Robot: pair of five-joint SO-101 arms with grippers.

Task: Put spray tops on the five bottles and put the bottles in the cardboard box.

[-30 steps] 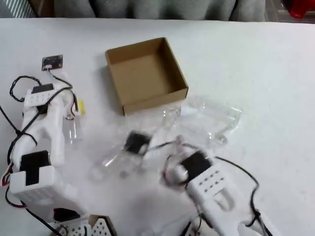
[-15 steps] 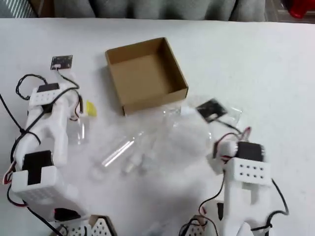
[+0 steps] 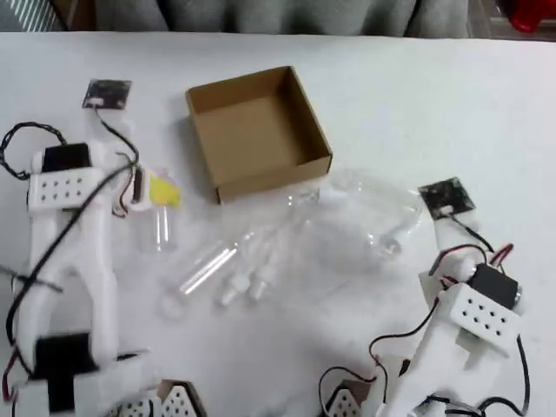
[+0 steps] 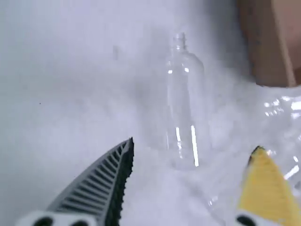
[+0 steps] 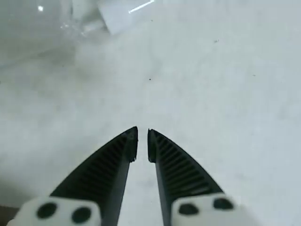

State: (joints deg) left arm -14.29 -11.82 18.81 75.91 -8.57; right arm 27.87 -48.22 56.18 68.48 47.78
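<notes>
Cardboard box [image 3: 259, 130] open-topped at the far middle of the white table [image 3: 452, 95] from high up, bare brown floor showing. Just in front of it, a jumble of clear bottles [image 3: 347, 213] on their sides, outlines melting into the tabletop, number hard to make out; slanted bottle [image 3: 208, 268] with one end toward the box; two small white pieces [image 3: 246, 287] beside it, too faint to call spray tops. Lone bottle [image 3: 162, 228] apart from the jumble, just beside a yellow finger [image 3: 165, 191]. From the left wrist, left gripper [image 4: 193, 147] spread wide, grey toothed finger [image 4: 108, 174] and yellow one flanking the lone bottle's base, apart from both; long axis straight away from the gripper, bare uncapped neck at the far end; box corner cut off by the frame edge. From the right wrist, right gripper [image 5: 142, 141] pressed almost together, a sliver between the tips, pinching nothing, over bare table; blurred clear plastic [image 5: 42, 23] cut off at the edge
</notes>
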